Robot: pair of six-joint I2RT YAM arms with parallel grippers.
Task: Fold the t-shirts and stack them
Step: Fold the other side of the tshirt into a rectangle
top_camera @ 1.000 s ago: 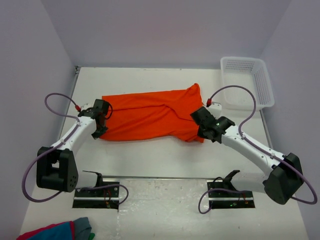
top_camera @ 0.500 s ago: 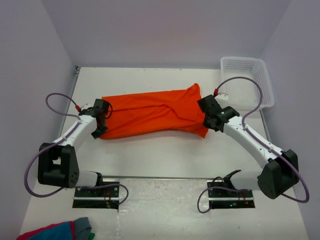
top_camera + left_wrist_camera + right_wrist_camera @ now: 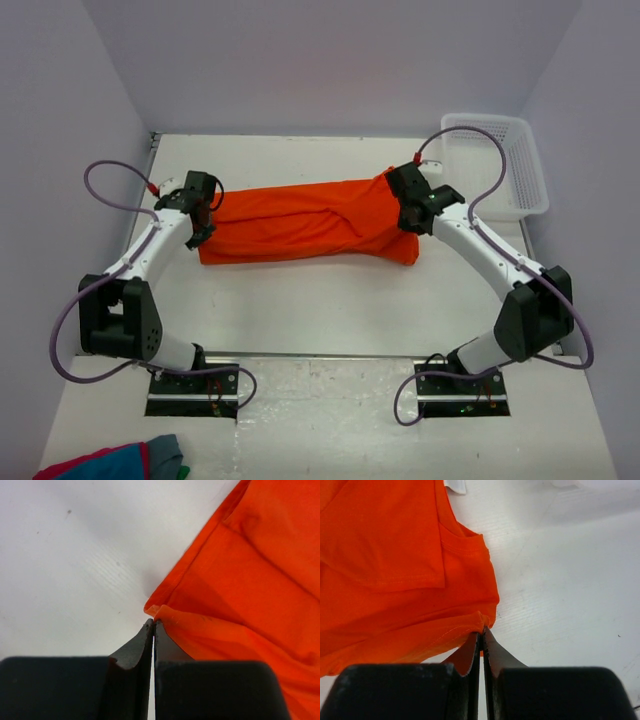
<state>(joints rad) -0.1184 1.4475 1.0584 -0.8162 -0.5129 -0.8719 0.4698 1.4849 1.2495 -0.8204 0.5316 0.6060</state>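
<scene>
Lying across the far middle of the white worktop (image 3: 320, 310), one bright orange t-shirt (image 3: 300, 222) is drawn out into a long, rumpled band running left to right. Soft creases cross it, and its right end is bunched and doubled over.

Your left gripper (image 3: 153, 624) sits at the shirt's left end. Its jaws are pressed tight together, with a corner of the hem pinched at the very tips. Your right gripper (image 3: 482, 631) sits at the right end. It is closed just as tightly, nipping a fold of orange cloth between its tips. The shirt spans the gap between the two.

Beyond the right end, in the far right corner, you have one white plastic basket (image 3: 530, 160) with latticed walls. It stands apart from the shirt. From overhead, the right arm's purple cable (image 3: 497, 185) loops across the basket's near side, close by the wrist. The left arm carries one matching cable (image 3: 110, 195), arching out to the left past the worktop's edge.

At the near left corner, well apart from the shirt and behind the arm bases, one bundle (image 3: 110, 462) of red, blue and grey cloth is cut off by the frame's lower edge.
</scene>
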